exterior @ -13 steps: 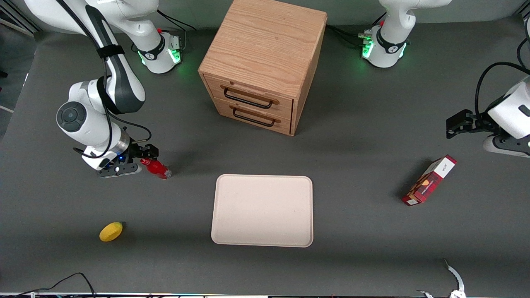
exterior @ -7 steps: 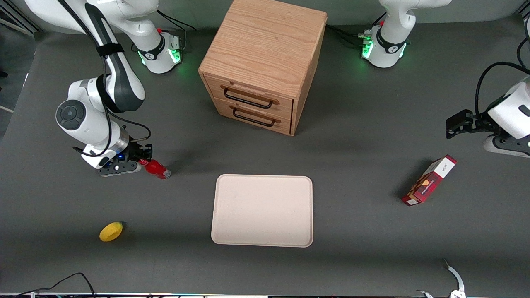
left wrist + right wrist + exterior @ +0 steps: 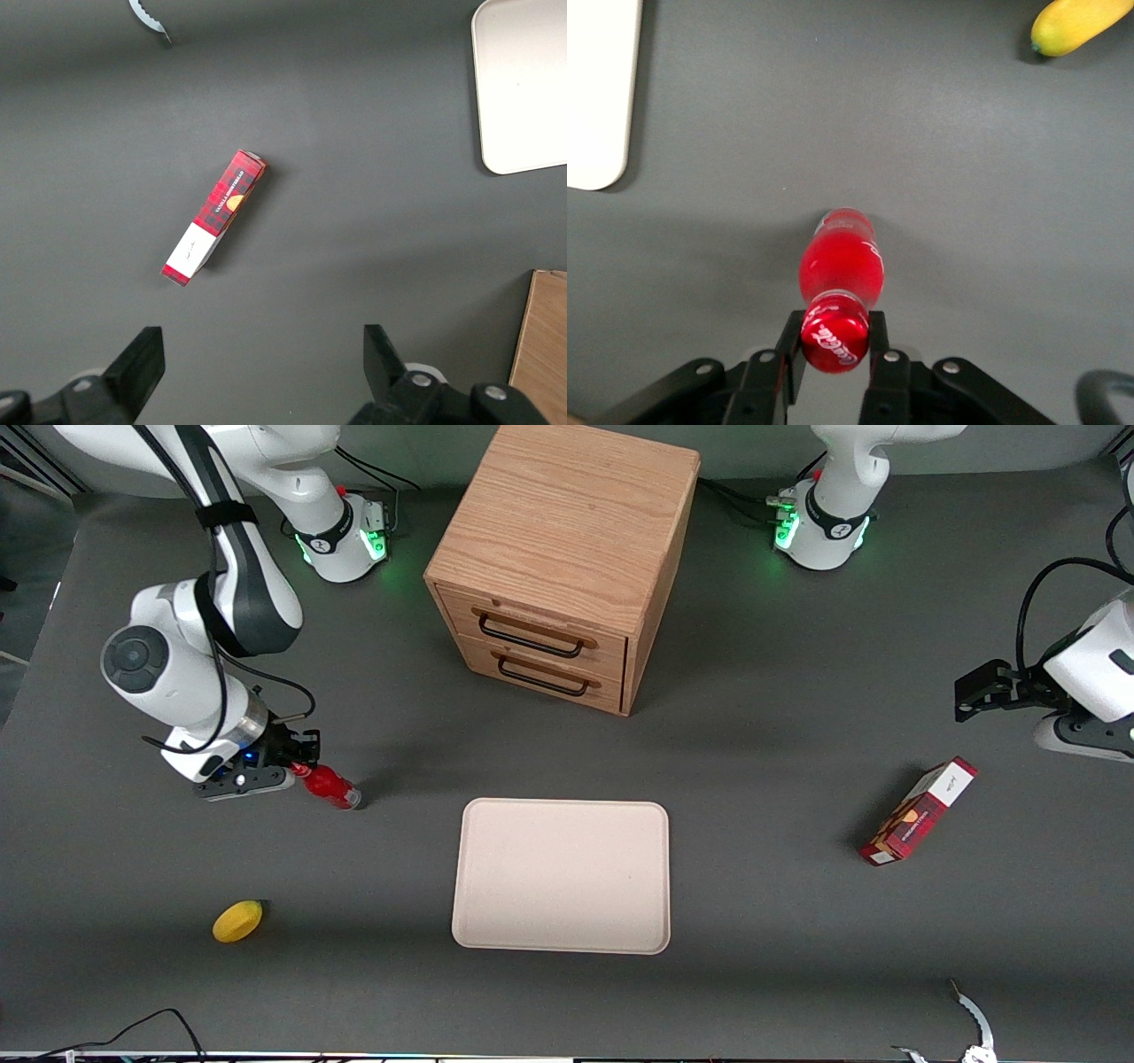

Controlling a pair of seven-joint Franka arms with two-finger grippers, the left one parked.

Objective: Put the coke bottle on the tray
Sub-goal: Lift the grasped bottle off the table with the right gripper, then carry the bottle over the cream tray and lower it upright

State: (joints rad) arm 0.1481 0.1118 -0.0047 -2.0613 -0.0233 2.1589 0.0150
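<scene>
My right gripper (image 3: 299, 767) (image 3: 834, 341) is shut on the red cap of the coke bottle (image 3: 332, 786) (image 3: 842, 266). The small red bottle hangs tilted from the fingers, its clear base pointing toward the table. The cream-beige tray (image 3: 562, 875) (image 3: 594, 88) lies flat on the grey table, some way from the bottle toward the parked arm's end and slightly nearer the front camera. Nothing lies on the tray.
A wooden drawer cabinet (image 3: 562, 558) stands farther from the front camera than the tray. A yellow lemon (image 3: 237, 920) (image 3: 1081, 22) lies nearer the camera than the gripper. A red carton (image 3: 918, 811) (image 3: 214, 216) lies toward the parked arm's end.
The right arm has barely moved, but its gripper has closed on the bottle's cap. Everything else is unmoved.
</scene>
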